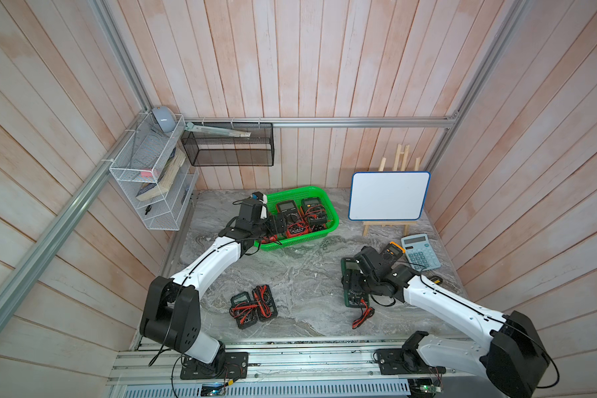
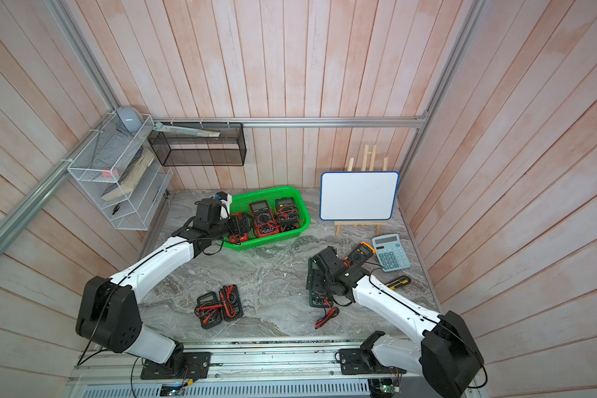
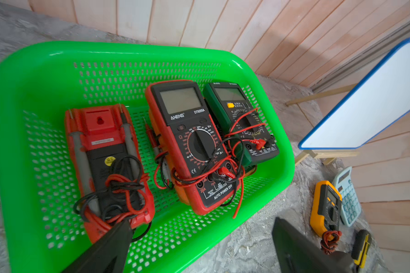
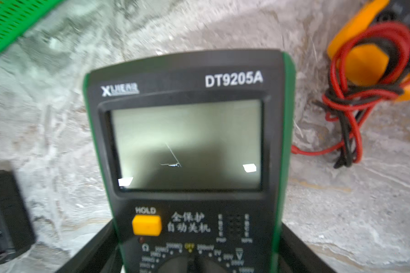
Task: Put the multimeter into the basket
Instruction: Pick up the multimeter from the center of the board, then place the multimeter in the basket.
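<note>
- Dark green rectangular plastic multimeter lies between the fingers of the right gripper, clamped on its long sides.
- Black-faced; blank grey display, orange HOLD button.

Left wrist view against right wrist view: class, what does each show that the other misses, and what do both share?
Only the left wrist view: the face-down red multimeter, the ANENG multimeter and a dark green multimeter lying in the basket, plus the whiteboard and calculator. Only the right wrist view: the DT9205A multimeter, close up, gripped by the right gripper. Both: the basket, the yellow multimeter and the marble table.
</note>
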Motion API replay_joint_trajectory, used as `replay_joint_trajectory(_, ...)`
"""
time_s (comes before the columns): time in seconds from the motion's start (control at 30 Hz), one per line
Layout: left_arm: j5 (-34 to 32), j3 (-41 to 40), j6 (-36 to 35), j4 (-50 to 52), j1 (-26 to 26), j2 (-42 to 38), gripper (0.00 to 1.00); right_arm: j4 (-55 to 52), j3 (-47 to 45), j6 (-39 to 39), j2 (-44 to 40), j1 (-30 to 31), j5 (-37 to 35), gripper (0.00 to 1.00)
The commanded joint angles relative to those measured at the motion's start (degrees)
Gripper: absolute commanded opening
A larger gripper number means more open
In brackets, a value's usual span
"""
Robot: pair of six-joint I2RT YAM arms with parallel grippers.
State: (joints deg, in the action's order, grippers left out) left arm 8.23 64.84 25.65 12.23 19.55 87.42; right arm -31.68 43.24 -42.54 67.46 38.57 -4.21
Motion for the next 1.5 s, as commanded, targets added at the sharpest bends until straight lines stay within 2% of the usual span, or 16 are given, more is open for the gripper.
replay_joint_trajectory(0.0,-2.07,-1.50,1.57,-1.27,-1.49,-2.28,1.00,0.82,4.81,1.36,-0.94,0.37,1.70,0.39)
replay_joint_trajectory(0.27,-1.43,-3.83,3.52,-1.42,-5.73,-4.08,0.99,3.02,17.38,4.71,4.55,0.37,2.84,0.40)
replay_joint_trajectory(0.47,-0.76,-5.58,5.29,-2.14,-9.12,-5.16,1.00,7.88,27.42,6.88,12.33,0.37,4.34,0.40)
replay_joint_trajectory(0.73,-0.31,-9.02,8.89,-4.75,-14.09,-6.43,1.00,15.95,43.34,8.58,26.59,0.37,6.78,0.40)
replay_joint_trajectory(1.13,-4.22,-11.99,9.07,-4.07,-15.42,-7.56,1.00,30.08,65.77,7.59,49.05,0.37,8.59,0.41)
replay_joint_trajectory(1.47,-5.42,-13.93,9.42,-3.27,-16.47,-9.71,1.00,22.88,89.52,8.03,67.75,2.32,11.06,0.41)
